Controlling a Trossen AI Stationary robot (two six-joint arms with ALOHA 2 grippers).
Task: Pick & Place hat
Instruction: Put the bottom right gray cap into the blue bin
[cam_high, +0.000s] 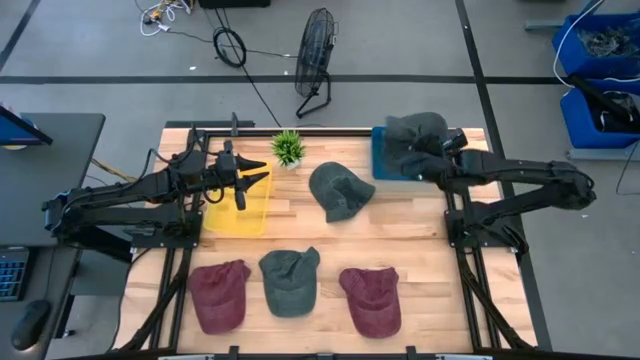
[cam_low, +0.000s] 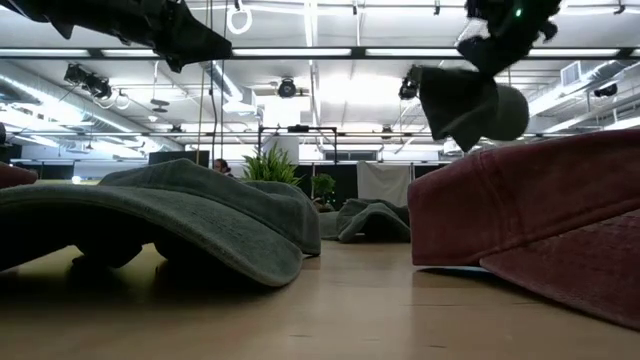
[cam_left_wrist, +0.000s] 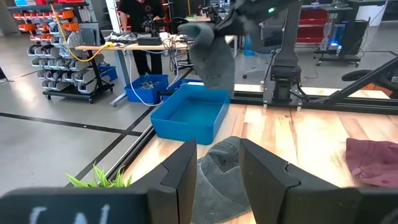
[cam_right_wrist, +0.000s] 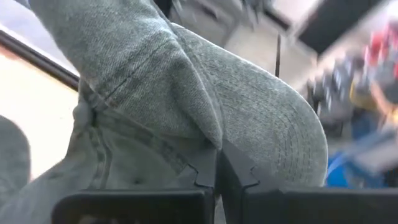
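Holding a grey hat (cam_high: 415, 133) in the air right over the blue bin (cam_high: 380, 165), the right gripper (cam_high: 440, 152) has its fingers pinched closed on a fold of the fabric; the right wrist view shows cloth bunched at the fingertips.

Step in hand looks like the drop into the bin. To do it well:
- centre the hat over the bin opening first; the brim hangs to one side, so it could catch the rim
- go down until most of the cloth is below the rim, then release
- pull straight up so the soft fabric doesn't drag back out

Left gripper (cam_high: 240, 183) waits above the yellow bin (cam_high: 236, 215), across the table from the blue bin, fingers parted and empty (gap clear in the left wrist view).

Surface: light wooden table (cam_high: 420, 240). Second grey hat (cam_high: 341, 190) lies just beside the blue bin, toward the table's middle. Along the edge farthest from the blue bin: maroon hat (cam_high: 220, 293), third grey hat (cam_high: 289, 279), another maroon hat (cam_high: 372, 298). Small green plant (cam_high: 288, 148) at the back edge, between the two bins.

Room: grey floor with a fan (cam_high: 316, 50) and loose cables beyond the blue bin's side of the table; blue crates (cam_high: 590, 60) off to its far side. A person (cam_left_wrist: 138, 18) stands at a workbench in the background.
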